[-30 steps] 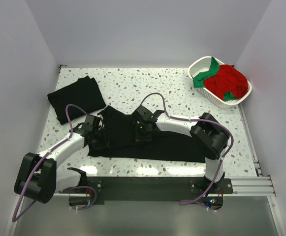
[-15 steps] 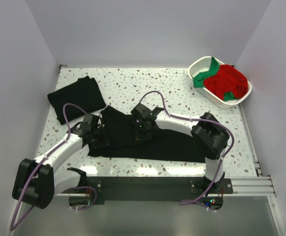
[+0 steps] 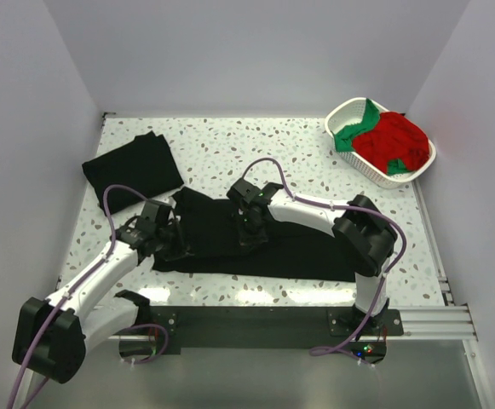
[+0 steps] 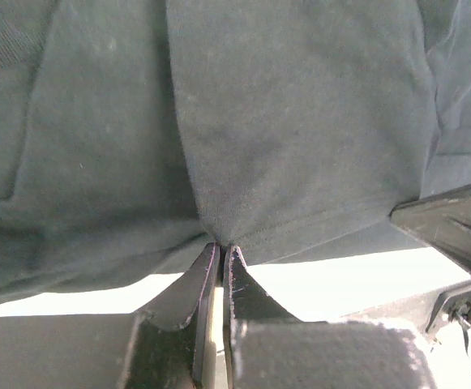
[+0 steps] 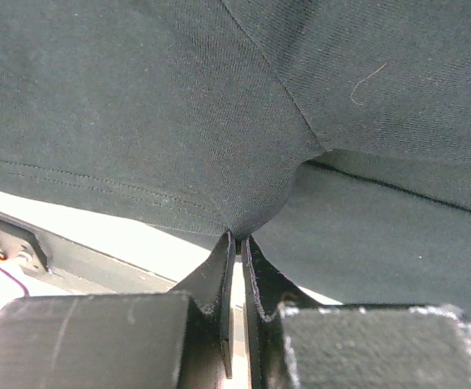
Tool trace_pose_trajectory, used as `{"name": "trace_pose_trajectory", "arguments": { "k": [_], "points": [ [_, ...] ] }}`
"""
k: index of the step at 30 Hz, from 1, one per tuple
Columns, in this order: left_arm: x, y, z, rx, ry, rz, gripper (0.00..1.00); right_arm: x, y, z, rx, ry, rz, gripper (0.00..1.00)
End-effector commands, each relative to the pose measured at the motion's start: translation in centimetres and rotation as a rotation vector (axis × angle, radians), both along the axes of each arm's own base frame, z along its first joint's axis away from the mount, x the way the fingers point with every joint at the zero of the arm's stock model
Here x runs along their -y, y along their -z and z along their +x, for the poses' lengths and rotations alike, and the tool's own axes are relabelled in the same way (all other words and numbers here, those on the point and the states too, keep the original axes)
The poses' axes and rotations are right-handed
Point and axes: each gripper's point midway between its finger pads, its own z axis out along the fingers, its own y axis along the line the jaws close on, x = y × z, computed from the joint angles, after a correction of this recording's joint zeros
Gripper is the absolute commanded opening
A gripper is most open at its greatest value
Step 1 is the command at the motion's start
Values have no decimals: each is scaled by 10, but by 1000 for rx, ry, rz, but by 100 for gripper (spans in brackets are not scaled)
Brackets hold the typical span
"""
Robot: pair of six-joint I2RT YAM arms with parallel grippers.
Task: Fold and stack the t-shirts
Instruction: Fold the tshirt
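A black t-shirt (image 3: 294,253) lies spread across the near half of the table, its left part doubled over. My left gripper (image 3: 172,241) is shut on that shirt's hem (image 4: 243,235) at the left end, the cloth bunching at the fingertips. My right gripper (image 3: 251,228) is shut on a pinch of the same shirt (image 5: 243,211) near its middle, and the cloth hangs from the pinch. A second black t-shirt (image 3: 132,170) lies folded at the far left. Red (image 3: 392,141) and green (image 3: 353,132) t-shirts fill the basket.
A white lattice basket (image 3: 342,112) stands at the far right corner. The speckled table (image 3: 256,149) is walled by pale panels on three sides. A black rail (image 3: 256,319) runs along the near edge between the arm bases.
Both grippers have closed on the black shirt. The left gripper has risen a little, and the shirt's left part has hardly shifted.
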Motion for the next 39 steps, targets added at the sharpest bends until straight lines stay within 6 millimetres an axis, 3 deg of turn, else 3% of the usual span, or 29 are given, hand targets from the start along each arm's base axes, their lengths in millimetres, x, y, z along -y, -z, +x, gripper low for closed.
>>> {"name": "trace_pose_trajectory", "arguments": {
  "k": [1, 19, 20, 22, 23, 24, 26, 27, 31, 34, 35, 37, 38, 39],
  "points": [
    [3, 4, -15, -49, -6, -20, 0, 7, -5, -4, 3, -22, -29, 0],
    [9, 15, -39, -134, 9, -28, 0, 10, 6, -7, -19, -33, -57, 0],
    [9, 15, -40, -135, 12, -30, 2, 9, 6, -7, -20, -35, -56, 0],
    [11, 13, -39, -135, 14, -38, 19, 10, 6, -7, -24, -35, -60, 7],
    [12, 9, -37, -127, 16, -42, 31, 9, 4, -6, -22, -37, -57, 12],
    [13, 5, -34, -116, 14, -45, 37, 9, 1, -6, -16, -38, -56, 25],
    [14, -10, -24, -77, 9, -44, 50, 9, -7, -4, -5, -42, -52, 35],
    [15, -16, -19, -64, 10, -42, 53, 10, -10, -3, 8, -42, -56, 43],
    [14, -57, 18, 54, 4, 1, 62, 24, -33, 7, 83, -31, -84, 53],
    [-2, -72, 50, 112, -22, 60, 64, 48, -51, 19, 131, 26, -84, 56],
    [-7, -76, 61, 141, -15, 71, 64, 65, -55, 25, 143, 67, -82, 56],
    [-21, -81, 90, 183, -60, 77, 64, 92, -58, 42, 163, 149, -81, 57],
    [-26, -83, 99, 204, -60, 94, 64, 106, -51, 44, 155, 171, -92, 57],
    [-31, -77, 109, 196, -71, 118, 64, 117, -56, 49, 174, 197, -80, 57]
  ]
}}
